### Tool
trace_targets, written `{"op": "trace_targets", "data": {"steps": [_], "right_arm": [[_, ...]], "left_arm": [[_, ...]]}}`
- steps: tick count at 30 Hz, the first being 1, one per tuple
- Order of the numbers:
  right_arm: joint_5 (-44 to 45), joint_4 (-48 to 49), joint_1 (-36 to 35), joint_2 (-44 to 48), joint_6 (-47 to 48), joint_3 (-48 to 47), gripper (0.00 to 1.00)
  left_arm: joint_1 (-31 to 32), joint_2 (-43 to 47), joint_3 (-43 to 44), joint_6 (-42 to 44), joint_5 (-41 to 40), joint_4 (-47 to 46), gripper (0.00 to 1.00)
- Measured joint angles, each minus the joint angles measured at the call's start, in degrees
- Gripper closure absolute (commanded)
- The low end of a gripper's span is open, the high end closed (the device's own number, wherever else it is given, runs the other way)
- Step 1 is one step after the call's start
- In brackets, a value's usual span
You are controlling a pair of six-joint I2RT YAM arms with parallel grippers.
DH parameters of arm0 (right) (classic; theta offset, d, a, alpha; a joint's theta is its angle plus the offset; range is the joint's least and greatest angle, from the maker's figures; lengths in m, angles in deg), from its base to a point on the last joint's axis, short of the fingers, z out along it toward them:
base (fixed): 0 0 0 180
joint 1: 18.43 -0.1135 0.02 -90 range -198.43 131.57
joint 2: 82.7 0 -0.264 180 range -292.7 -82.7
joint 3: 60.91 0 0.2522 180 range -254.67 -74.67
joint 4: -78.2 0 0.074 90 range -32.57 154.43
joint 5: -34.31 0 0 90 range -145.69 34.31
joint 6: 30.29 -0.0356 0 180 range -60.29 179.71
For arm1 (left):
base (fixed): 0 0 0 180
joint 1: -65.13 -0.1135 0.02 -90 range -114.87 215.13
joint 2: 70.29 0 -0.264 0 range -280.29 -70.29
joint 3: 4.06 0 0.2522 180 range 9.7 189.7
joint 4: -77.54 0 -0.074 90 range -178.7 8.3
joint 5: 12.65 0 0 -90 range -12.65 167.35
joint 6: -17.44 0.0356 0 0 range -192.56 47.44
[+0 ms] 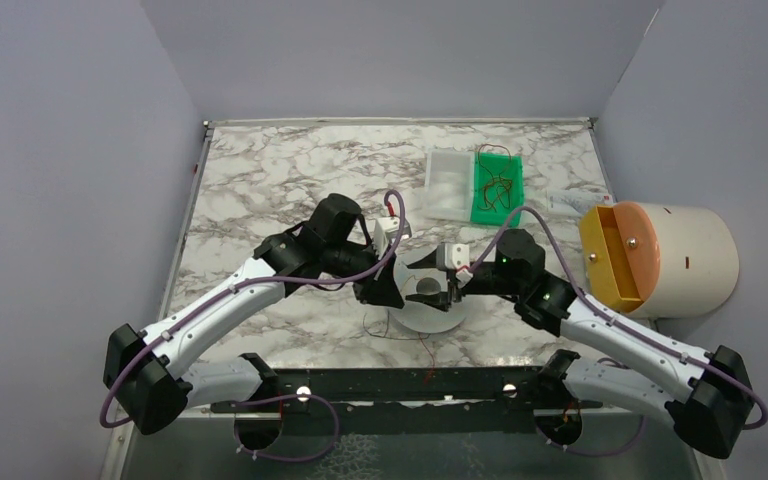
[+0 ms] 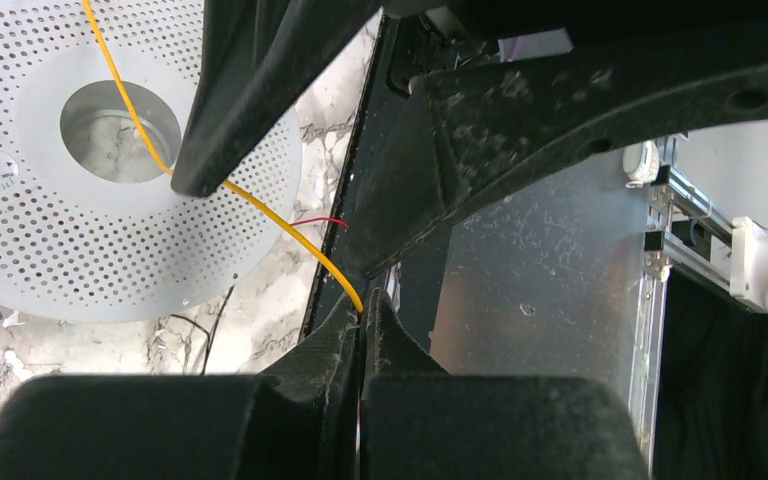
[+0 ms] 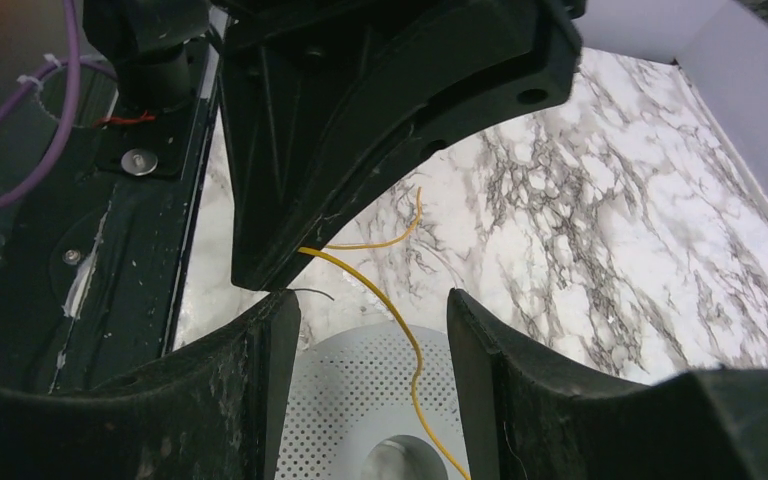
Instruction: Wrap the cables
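- Step in hand, as judged: passing one yellow cable (image 2: pixel 260 205) from the left claw to the right above the white spool (image 2: pixel 50 250). The work looks to be at an early stage.
- The left claw (image 2: pixel 362 320) is pressed together, pinching the cable at its tips just off the spool's rim. From there the cable runs across the disc and over the hub hole.
- The right claw (image 3: pixel 370 335) is spread above the spool. The cable passes between its fingers, apparently ungripped.
- Next move, as judged: the right claw must close on the cable, then the left must let go, and the thin wire may slip.
- The table (image 3: pixel 610 220) is marbled and the walls (image 1: pixel 60 150) are plain. Spare cables lie on a green tray (image 1: pixel 515 205), at the back, just right of centre.

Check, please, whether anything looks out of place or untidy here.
Yes: the yellow cable crosses the spool face loosely instead of being wound, pinched in the left gripper; more cables lie tangled on the green tray.
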Motion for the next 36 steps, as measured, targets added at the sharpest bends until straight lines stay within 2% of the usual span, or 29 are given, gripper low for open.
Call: {"op": "trace_targets", "data": {"steps": [5, 16, 21, 27, 31, 36], "right_arm": [[1.64, 2.27, -1.31, -2.12, 2.36, 1.68, 0.47], [6.91, 15.28, -2.95, -4.46, 1.38, 5.66, 0.73], [8.0, 17.7, -2.95, -2.34, 0.52, 6.97, 0.97], [8.87, 17.97, -3.67, 3.54, -1.51, 8.04, 0.99], [10.12, 17.88, -3.67, 6.49, -3.56, 9.4, 0.99], [12.22, 18.18, -3.63, 8.9, -5.86, 9.46, 0.99]], "left_arm": [[0.11, 0.0, 0.0, 0.0, 0.0, 0.04, 1.0], [0.7, -0.17, 0.0, -0.02, 0.0, 0.11, 1.0], [0.85, -0.5, 0.0, -0.04, -0.04, 0.07, 1.0], [0.9, -1.33, 0.0, -0.15, -0.04, -1.86, 1.0], [1.01, -1.66, 0.0, -0.59, 0.11, -3.93, 0.85], [1.07, -2.23, -0.55, -1.44, 0.17, -4.5, 0.6]]}}
